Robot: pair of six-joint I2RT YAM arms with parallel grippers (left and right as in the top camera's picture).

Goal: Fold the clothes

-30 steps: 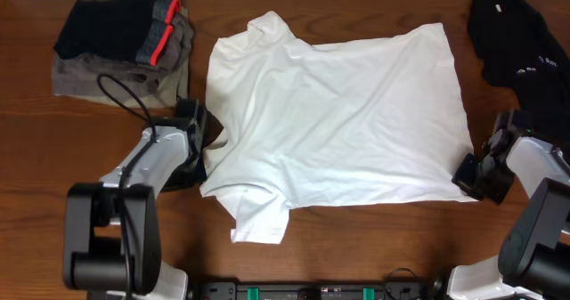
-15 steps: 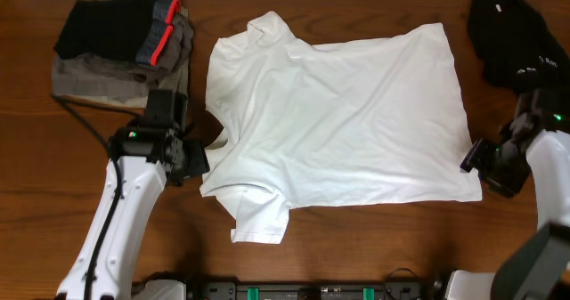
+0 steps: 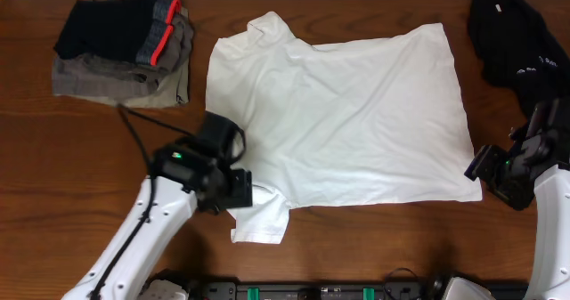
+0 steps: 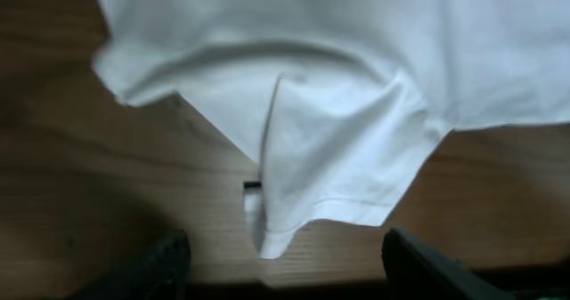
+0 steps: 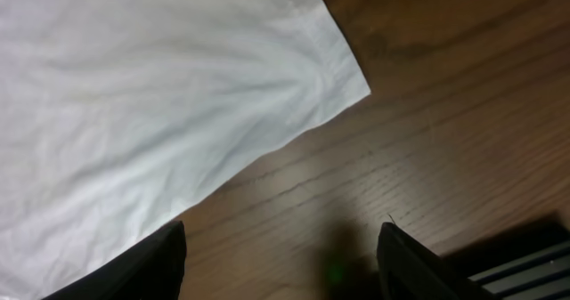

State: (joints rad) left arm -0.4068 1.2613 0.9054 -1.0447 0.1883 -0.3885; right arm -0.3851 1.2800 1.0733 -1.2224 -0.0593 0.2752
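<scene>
On the wooden table (image 3: 53, 158), one white T-shirt (image 3: 338, 122) is spread flat, softly wrinkled. Two grippers are held wide open, empty: left gripper (image 4: 285, 269) by its near sleeve, right gripper (image 5: 276, 269) beside its hem corner. One folded pile (image 3: 125, 46) and one black garment (image 3: 517, 37) are set off its far corners, bare wood between.

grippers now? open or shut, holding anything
left gripper: open, holding nothing, at the T-shirt sleeve
right gripper: open, holding nothing, beside the T-shirt's hem corner
</scene>
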